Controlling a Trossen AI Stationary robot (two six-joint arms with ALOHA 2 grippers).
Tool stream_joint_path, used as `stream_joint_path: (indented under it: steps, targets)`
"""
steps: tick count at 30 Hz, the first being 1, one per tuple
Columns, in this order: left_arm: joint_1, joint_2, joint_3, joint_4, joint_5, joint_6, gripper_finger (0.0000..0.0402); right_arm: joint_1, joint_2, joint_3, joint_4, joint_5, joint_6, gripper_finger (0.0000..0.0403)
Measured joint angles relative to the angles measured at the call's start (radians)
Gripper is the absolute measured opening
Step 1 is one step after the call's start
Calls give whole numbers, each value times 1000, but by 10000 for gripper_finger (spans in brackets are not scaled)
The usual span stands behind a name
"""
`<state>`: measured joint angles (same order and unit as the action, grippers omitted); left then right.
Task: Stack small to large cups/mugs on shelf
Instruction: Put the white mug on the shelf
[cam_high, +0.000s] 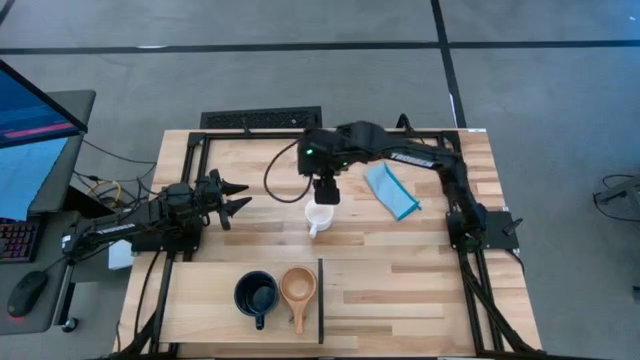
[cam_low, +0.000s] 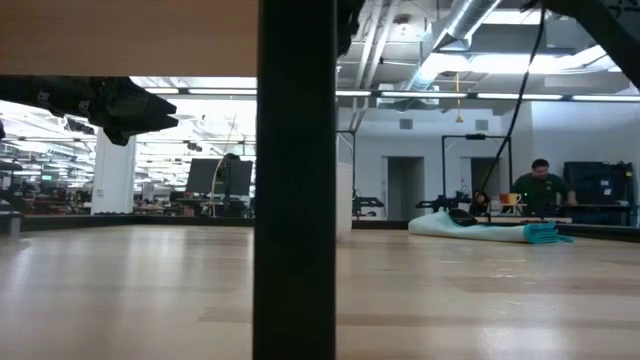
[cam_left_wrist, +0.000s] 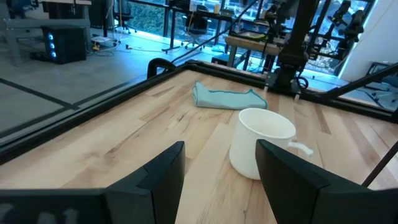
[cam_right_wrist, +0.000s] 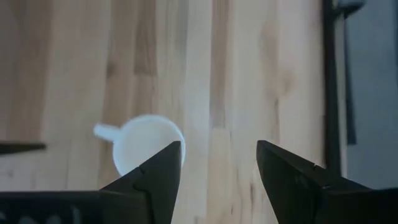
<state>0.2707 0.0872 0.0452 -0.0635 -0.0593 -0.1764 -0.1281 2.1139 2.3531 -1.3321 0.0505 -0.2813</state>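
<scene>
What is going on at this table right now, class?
Two robot arms are sorting cups. The right gripper, open, hangs high up near the white mug, which stands upright on the table and is not yet gripped. The black mug and wooden cup already sit side by side on the shelf. The left gripper waits open at the left side.

Grey floor (cam_high: 300, 20), desk (cam_high: 60, 150) alongside

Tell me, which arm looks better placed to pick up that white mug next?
Probably the right. Its open gripper hangs high up near the white mug, while the left gripper, also open, sits off to the side.
</scene>
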Motion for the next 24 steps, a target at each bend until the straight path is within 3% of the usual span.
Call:
stream_joint_path:
  steps: [10, 24]
  targets:
    - [0, 0, 0, 0, 0, 0, 187, -8, -192, 0, 164, 0, 83, 232]
    - [0, 0, 0, 1, 0, -1, 187, -29, -403, 0, 172, 2, 153, 232]
